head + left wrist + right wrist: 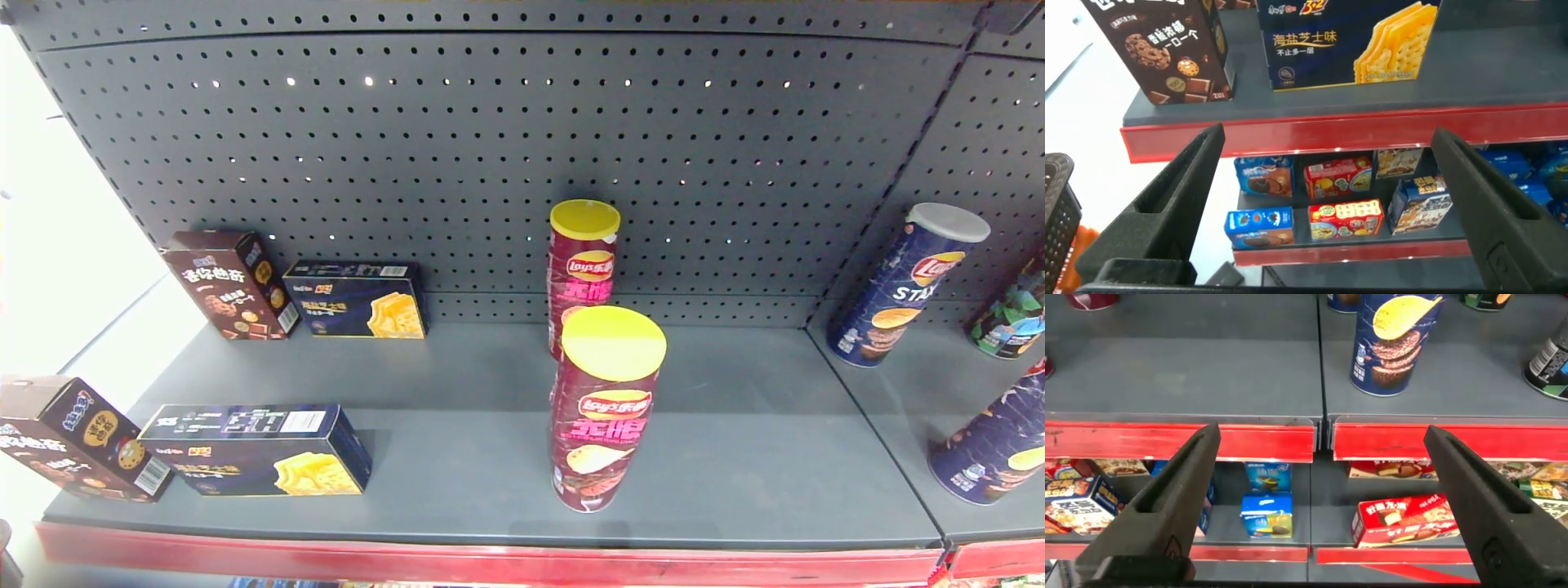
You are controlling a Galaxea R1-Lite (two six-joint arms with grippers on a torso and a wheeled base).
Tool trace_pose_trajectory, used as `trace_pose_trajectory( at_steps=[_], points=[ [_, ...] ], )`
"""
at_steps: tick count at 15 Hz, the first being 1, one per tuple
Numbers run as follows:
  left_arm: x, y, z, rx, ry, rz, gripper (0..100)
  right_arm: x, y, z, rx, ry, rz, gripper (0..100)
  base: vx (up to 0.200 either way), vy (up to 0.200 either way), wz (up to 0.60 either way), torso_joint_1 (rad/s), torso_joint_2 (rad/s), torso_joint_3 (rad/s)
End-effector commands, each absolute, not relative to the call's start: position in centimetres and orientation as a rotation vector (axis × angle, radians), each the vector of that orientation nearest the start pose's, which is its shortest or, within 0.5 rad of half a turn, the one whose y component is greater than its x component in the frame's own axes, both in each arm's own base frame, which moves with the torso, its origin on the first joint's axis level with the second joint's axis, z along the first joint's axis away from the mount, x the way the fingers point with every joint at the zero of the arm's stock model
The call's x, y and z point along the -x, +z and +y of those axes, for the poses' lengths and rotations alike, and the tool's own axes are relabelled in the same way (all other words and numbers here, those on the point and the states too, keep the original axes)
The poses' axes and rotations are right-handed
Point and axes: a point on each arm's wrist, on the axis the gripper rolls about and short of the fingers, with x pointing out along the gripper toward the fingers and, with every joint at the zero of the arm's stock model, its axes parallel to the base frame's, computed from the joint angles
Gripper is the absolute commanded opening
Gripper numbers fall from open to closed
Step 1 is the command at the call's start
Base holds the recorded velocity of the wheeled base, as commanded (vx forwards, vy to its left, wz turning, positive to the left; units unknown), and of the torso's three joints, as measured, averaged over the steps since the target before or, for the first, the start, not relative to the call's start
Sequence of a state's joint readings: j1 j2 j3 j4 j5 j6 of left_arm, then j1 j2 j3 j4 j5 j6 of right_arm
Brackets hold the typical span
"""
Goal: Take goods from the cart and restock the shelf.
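The grey shelf (pixel 735 457) carries two upright red chip cans with yellow lids, one in front (pixel 604 408) and one behind (pixel 581 261). At its left stand a blue cracker box (pixel 261 449) and a brown cookie box (pixel 73 437), with a second such pair at the back (pixel 359 298) (pixel 233 282). My left gripper (pixel 1327 135) is open and empty, below and in front of the shelf's red edge (pixel 1503 114), under the cookie box (pixel 1159 45) and cracker box (pixel 1347 41). My right gripper (pixel 1323 433) is open and empty, before the red edge (pixel 1266 441) near a blue can (pixel 1392 343).
Blue chip cans (pixel 906 282) (pixel 992 445) and a green can (pixel 1012 314) fill the neighbouring bay on the right. The lower shelf holds small boxes (pixel 1343 220) and a red box (pixel 1404 523). A black mesh basket (pixel 1057 212) shows by the left arm. The shelf has free room right of the red cans.
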State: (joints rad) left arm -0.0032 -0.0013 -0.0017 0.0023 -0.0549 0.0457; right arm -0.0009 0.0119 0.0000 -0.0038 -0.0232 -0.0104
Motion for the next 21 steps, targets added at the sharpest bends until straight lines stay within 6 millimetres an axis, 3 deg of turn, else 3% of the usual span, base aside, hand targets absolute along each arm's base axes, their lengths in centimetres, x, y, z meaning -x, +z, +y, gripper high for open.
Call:
trace_pose_trajectory(
  at_steps=[1,5,7,21],
  points=[
    [2.3,7.56,-0.12,-0.047,-0.06,0.0,100,2.16,7.61,-0.05,0.011,-0.024,0.012,100,0.0,0.0,0.0,0.0,0.0,0.0],
    [2.28,7.52,-0.12,-0.046,-0.06,0.002,100,2.16,7.61,-0.05,0.011,-0.023,0.012,100,0.0,0.0,0.0,0.0,0.0,0.0],
    [2.28,7.52,-0.12,-0.043,-0.06,0.002,100,2.16,7.63,-0.05,0.011,-0.023,0.011,100,-0.2,0.0,0.0,0.005,0.01,0.002],
    [2.28,7.52,-0.1,-0.029,-0.049,0.002,100,2.16,7.61,-0.05,0.011,-0.024,0.012,100,0.0,-0.014,0.0,0.0,0.0,0.0]
  ],
)
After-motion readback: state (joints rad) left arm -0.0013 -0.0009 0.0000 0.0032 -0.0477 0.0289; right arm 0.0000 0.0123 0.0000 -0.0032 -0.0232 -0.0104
